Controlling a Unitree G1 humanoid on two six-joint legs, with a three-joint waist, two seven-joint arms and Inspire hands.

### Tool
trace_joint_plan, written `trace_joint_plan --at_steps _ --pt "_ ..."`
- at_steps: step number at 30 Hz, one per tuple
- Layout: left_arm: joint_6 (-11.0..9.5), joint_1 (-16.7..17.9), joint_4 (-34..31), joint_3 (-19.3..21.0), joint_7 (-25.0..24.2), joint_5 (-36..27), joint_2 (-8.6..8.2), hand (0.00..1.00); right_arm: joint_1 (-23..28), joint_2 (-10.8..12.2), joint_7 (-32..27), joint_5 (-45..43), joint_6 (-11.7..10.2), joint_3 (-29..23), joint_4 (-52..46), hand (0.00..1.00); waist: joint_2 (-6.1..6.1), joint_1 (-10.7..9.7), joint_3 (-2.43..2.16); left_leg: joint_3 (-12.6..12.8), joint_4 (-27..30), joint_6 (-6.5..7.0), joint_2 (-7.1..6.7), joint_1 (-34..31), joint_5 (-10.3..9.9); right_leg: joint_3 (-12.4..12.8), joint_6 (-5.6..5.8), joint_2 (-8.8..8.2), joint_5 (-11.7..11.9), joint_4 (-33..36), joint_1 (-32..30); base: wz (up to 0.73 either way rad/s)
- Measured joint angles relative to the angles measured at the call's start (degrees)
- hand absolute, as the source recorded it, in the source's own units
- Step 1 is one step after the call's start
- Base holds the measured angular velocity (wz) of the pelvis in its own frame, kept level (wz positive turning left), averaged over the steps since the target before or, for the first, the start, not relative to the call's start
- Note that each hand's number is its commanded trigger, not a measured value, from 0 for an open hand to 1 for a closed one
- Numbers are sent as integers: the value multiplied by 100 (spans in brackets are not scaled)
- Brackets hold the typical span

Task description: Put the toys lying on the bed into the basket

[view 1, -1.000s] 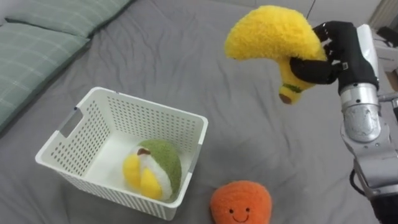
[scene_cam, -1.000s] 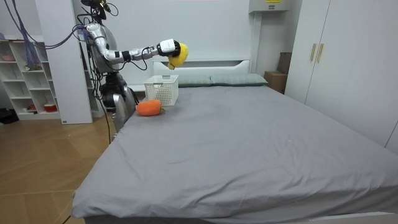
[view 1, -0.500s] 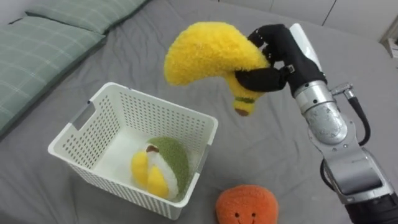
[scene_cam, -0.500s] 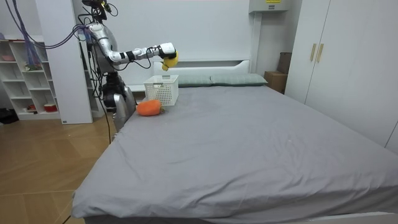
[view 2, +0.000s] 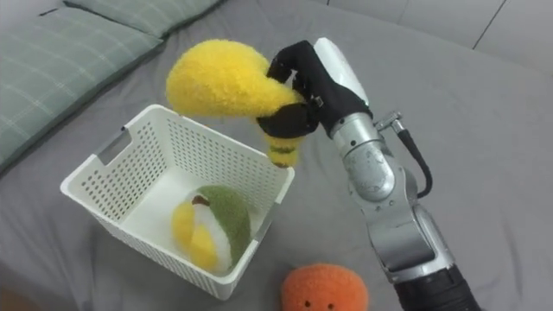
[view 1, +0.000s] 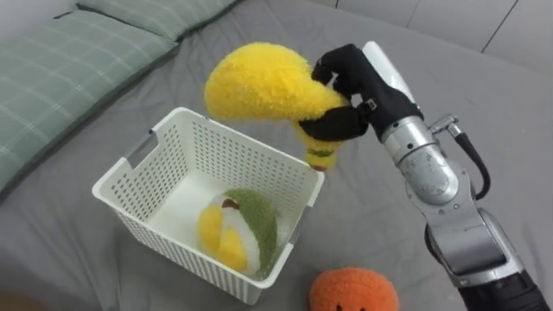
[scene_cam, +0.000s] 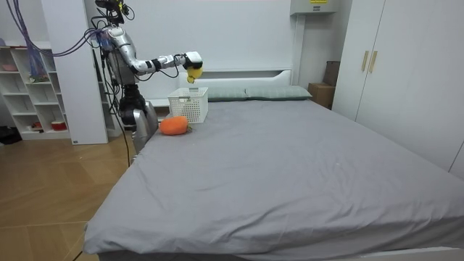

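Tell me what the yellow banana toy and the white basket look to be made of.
The yellow banana-shaped toy looks like plush fabric: fuzzy, matte, squeezed by the right robot hand. The white rectangular basket is likely rigid plastic: smooth, with perforated grid walls.

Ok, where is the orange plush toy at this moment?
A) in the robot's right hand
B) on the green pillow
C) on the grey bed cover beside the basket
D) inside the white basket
C: the orange plush toy lies on the grey bed cover just outside the white basket, while the right hand holds a yellow banana plush above the basket.
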Motion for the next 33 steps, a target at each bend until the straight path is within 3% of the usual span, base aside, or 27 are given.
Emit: trace_joint_plan --at_steps 1,2,3,4,5,10,33 --pt "9 -16 -2 -17 0 -2 0 0 0 9 25 -1 32 104 0 100 -8 41 -1 -8 0 0 0 -3 0 -10 0 0 0 0 0 4" --pt "10 -25 -11 -36 0 -9 0 0 -5 18 64 0 37 215 1 91 -12 63 4 -28 0 -1 -3 -11 0 -21 0 -1 0 0 0 6" --pt "10 -30 -11 -37 0 -8 0 0 -7 29 82 0 37 269 1 59 -18 63 10 -37 0 -1 -5 -12 0 -24 0 -1 0 0 0 7" --pt "9 -50 -11 -35 1 3 4 0 -7 71 117 -2 36 355 1 25 -55 77 44 -46 -3 -4 -7 -14 2 -27 1 2 -1 -1 2 7" --pt "8 -58 -11 -35 1 7 5 0 -9 125 172 -1 38 411 2 0 -70 90 84 -66 -3 -7 -9 -26 4 -36 1 3 -1 -3 1 7" --pt "11 -45 4 -32 1 19 2 0 -12 200 264 -13 38 466 2 0 -176 146 127 -141 4 -8 -28 -87 6 -69 2 0 -1 -22 -27 6" --pt "11 -47 56 87 14 8 -2 0 43 174 273 -179 32 475 106 0 -217 189 102 -299 86 -8 -77 -223 11 -135 5 -4 1 -96 -36 3"
